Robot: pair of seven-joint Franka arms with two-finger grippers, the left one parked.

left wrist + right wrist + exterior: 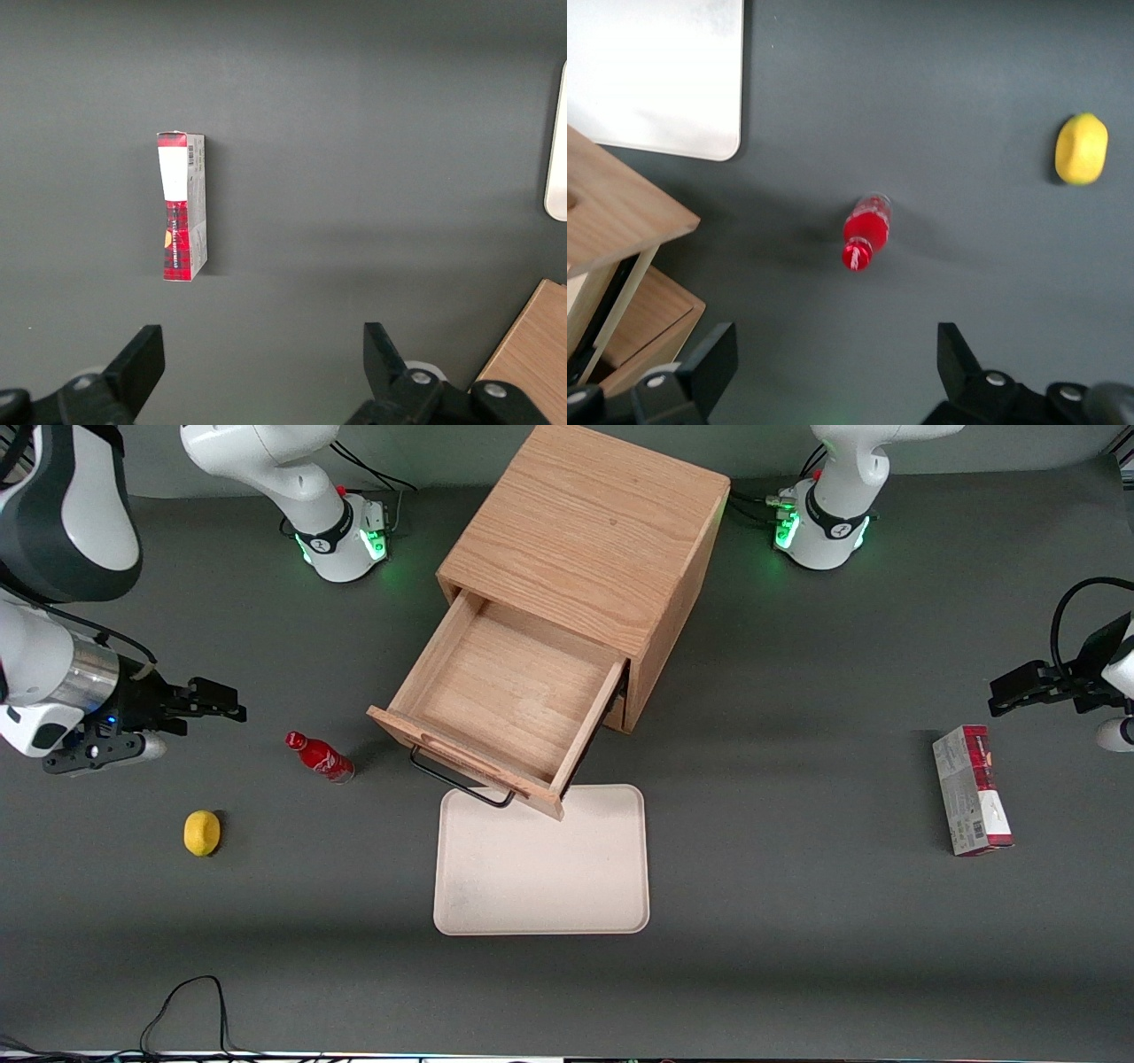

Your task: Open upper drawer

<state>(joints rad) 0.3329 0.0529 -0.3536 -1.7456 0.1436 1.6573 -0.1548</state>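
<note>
**Upper drawer stands pulled out, gripper off to the side**

Front view: the upper drawer (505,700) juts from the cabinet (589,540), its handle (456,779) over the tray (540,868). The gripper (208,707) hangs clear, toward the working arm's end, near the red bottle (319,755) and lemon (202,833).

Right wrist view: the fingers (713,363) are spread wide, holding nothing, above the red bottle.

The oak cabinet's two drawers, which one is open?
The upper drawer, pulled out over the beige tray; the lower stays shut beneath. The open gripper hangs above the red bottle.

Only the red bottle (320,756) stands between the end effector (199,708) and the upper drawer (496,704).
</note>
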